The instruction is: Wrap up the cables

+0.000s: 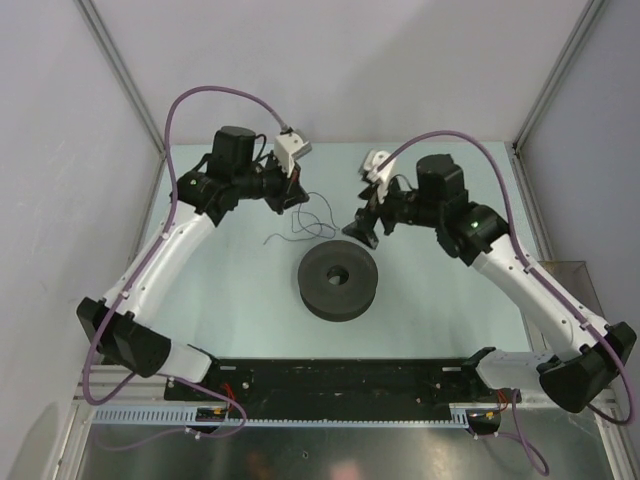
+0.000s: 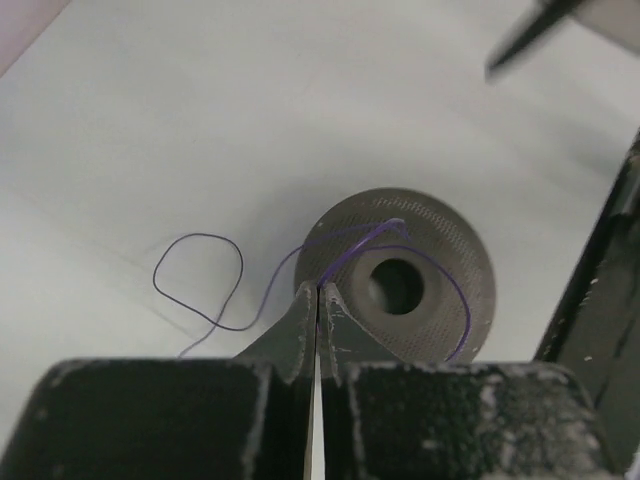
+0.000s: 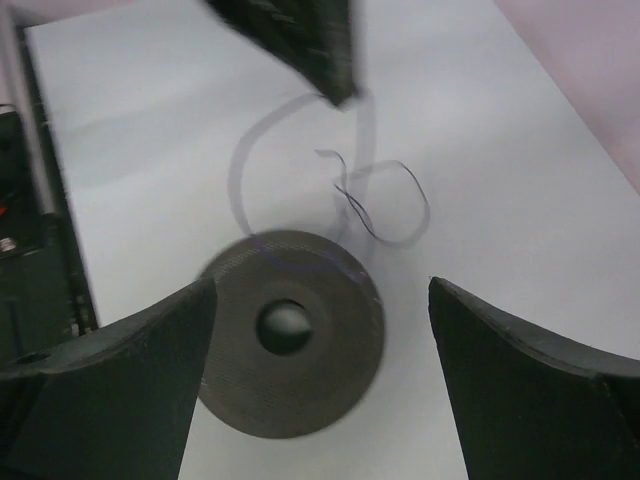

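Note:
The cable [image 1: 318, 226] is a hair-thin purple wire curling on the table behind the dark grey spool [image 1: 338, 280]. My left gripper [image 1: 293, 195] hovers above it, shut on one stretch of the cable. In the left wrist view the jaws [image 2: 317, 290] are pressed together with the cable [image 2: 200, 236] running out of their tip, looping left on the table and arcing over the spool [image 2: 440, 250]. My right gripper [image 1: 360, 228] stands wide open and holds nothing. In the right wrist view it [image 3: 320, 285] hangs above the spool [image 3: 290, 380], with the cable [image 3: 362, 218] curled beyond.
The spool lies flat near the table's middle, its centre hole facing up. The two grippers are close together above the table's far half. The left fingers [image 3: 300, 40] show at the top of the right wrist view. Grey walls stand left, right and behind.

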Available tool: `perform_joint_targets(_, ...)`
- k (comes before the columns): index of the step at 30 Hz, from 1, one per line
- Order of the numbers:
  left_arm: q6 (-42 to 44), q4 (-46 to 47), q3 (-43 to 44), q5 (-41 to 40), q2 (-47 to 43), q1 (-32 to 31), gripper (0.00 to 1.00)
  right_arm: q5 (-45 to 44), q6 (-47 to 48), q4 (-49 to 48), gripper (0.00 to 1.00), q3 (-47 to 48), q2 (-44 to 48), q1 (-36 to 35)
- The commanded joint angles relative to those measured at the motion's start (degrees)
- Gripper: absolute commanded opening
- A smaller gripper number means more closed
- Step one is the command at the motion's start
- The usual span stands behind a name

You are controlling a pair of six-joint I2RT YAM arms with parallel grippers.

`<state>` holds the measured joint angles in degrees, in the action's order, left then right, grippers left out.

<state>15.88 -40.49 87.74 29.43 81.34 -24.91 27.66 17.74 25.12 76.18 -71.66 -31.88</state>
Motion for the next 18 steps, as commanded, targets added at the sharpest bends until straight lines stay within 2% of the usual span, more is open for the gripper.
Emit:
perform_joint_targets(1, -10.36, -1.43, 5.79, 7.47, 3.09, 0.2, 0.0, 0.14, 3.49, -1.45, 0.9, 2.22, 2.55, -7.5)
perform_joint_targets(5, -14.45, -1.53, 7.52, 15.16, 5.64, 0.21, 0.0, -3.64, 8.03, -0.89, 0.9, 1.06, 2.48, -12.48)
perform_joint_targets(9, -15.38, -1.53, 8.04, 17.6, 6.69, 0.44, 0.0, -4.46, 10.2, -1.11, 0.89, 0.83, 1.03, -13.08)
perform_joint_targets(18, -21.66, -1.52, 11.09, 22.7, 9.88, 1.52, 0.0, -5.52, 16.66, 1.65, 0.68, 0.66, -3.54, -13.19)
